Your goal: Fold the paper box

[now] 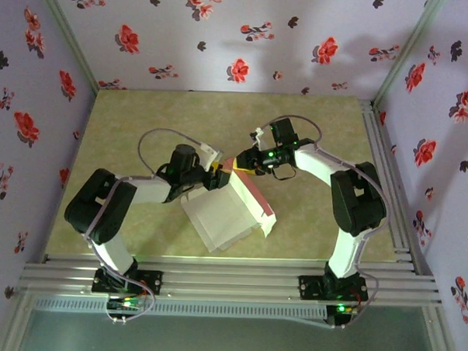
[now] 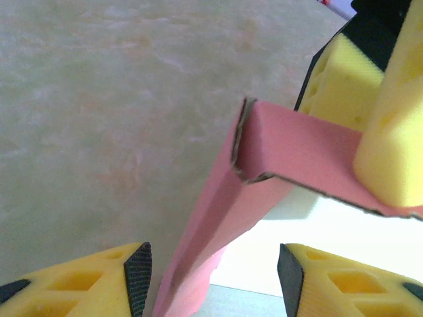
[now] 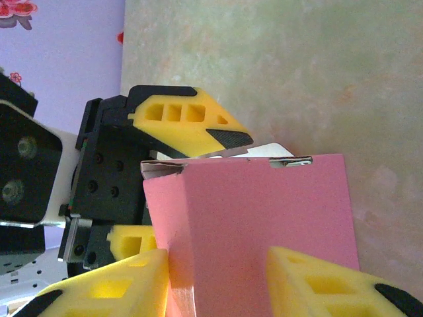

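- Flowered wallpaper [image 1: 224,35] closes in a mottled green-beige tabletop [image 1: 143,125], and the job sits at its middle, towards the near edge.
- On the left, my left gripper [image 2: 211,267] stands open. A pink wall of the paper box [image 1: 224,214] runs down between its fingers [image 2: 79,284], close against the left pad. The right pad is clear of the card, so I hold nothing on this side.
- Between my two arms the box lies half formed. Its pale grey-white panel is flat on the table, and pink walls rise along its far and right edges.
- On the right, my right gripper [image 3: 218,277] is part open at the raised pink flap at the box's far corner, with its yellow fingers not pinching the card.
- I judge the card to be light and thin. It should be stiff across a panel, willing to bend at the creases, and easy to dent.
- It looks smooth, so it may slide in my foam pads unless I pinch it squarely.
- The best hold is on a flat panel near a crease. The small notched tabs would probably crumple.
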Controlling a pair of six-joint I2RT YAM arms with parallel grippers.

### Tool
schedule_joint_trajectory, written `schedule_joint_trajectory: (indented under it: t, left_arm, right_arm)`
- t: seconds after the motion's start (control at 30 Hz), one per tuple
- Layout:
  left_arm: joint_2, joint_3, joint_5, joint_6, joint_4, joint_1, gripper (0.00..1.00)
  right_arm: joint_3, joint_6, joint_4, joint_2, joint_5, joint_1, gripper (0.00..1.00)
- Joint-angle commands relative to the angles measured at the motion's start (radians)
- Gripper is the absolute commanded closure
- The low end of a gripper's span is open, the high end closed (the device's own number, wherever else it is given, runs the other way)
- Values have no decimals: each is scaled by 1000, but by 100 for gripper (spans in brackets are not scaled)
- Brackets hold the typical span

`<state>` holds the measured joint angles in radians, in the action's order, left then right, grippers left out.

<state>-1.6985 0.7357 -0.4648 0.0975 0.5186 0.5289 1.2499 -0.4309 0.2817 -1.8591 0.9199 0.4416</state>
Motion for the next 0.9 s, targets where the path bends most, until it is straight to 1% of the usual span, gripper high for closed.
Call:
schedule_joint_trajectory:
  t: [0.0,0.13,0.27,0.47,0.57,0.8,0.87]
  left_arm:
    - [35,5,-102,-36,-98,-31,45]
    - [40,20,-118,-60,-165,-47,44]
    - [-1,52,-118,-59,-196,-49,45]
    - [-66,79,-111,-34,-136,-48,48]
    - [-94,94,-84,-24,-115,-48,52]
    - [-125,93,-32,-7,-52,-43,56]
    - [-136,98,-20,-4,-39,-37,58]
  right_arm:
    - [-1,-14,26,-1,-34,9,57]
    - [3,-15,26,-4,-33,9,57]
    - [11,-14,30,-9,-29,10,57]
    - [16,-12,36,-7,-27,11,57]
    - [14,-12,37,-7,-27,11,57]
    - [14,-15,34,-14,-23,13,58]
    - [16,-17,30,-18,-21,12,57]
